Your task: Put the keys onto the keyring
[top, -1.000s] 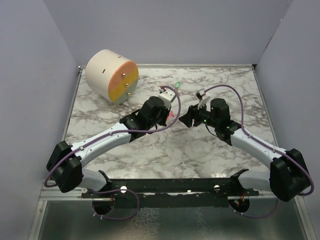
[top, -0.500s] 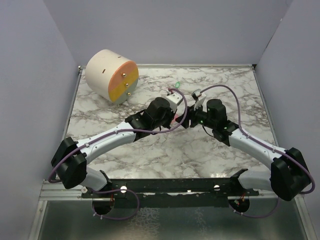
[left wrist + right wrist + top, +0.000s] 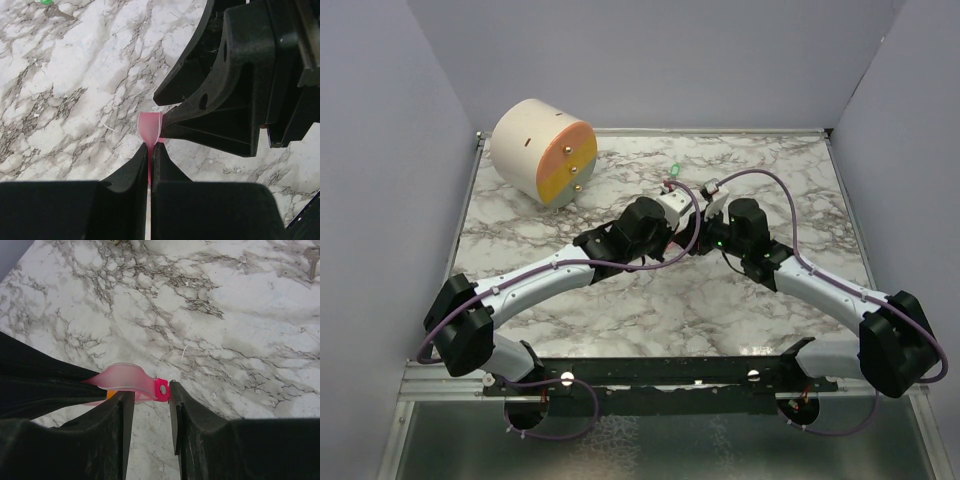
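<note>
While left jaws are clenching the pink key [image 3: 149, 127], right jaws are straddling its holed end, grip unclear; handover seemingly underway, firm pinch needed next.

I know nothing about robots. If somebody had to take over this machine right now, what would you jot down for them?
Left gripper: shut on the pink key strip, which seems held well above the marble table.
Right gripper: open, fingers either side of the strip's holed end, not clamped.
Green key: on the table behind both grippers, untouched.
Done: pink strip gripped.
Left: both keys to go on the keyring; no ring is clearly visible.
</note>
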